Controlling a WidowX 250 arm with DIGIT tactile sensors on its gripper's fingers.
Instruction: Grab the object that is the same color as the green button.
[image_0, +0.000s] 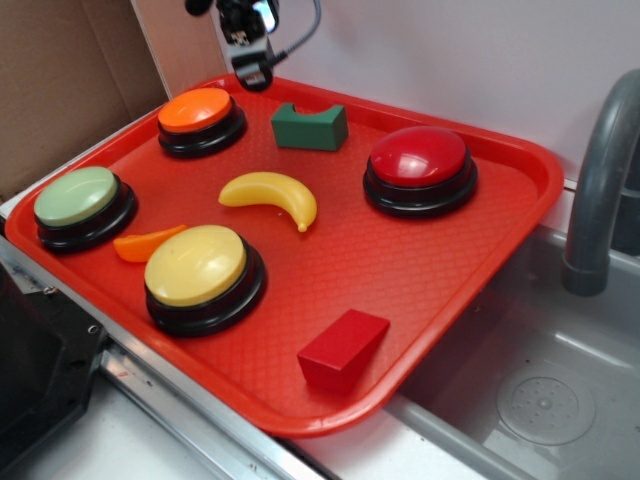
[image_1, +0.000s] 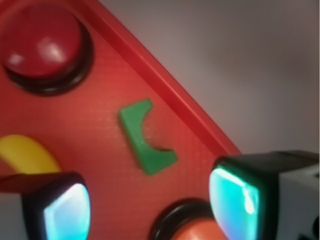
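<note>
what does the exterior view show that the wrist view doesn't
Only the exterior view shows the green button, yellow button, red block, orange slice and sink. Only the wrist view shows the gripper fingers up close, spread apart with nothing between them. Both show the green block, red button, banana, orange button and tray.

You won't find any readable text here. No labels, brands, numbers or signs show in either view.
</note>
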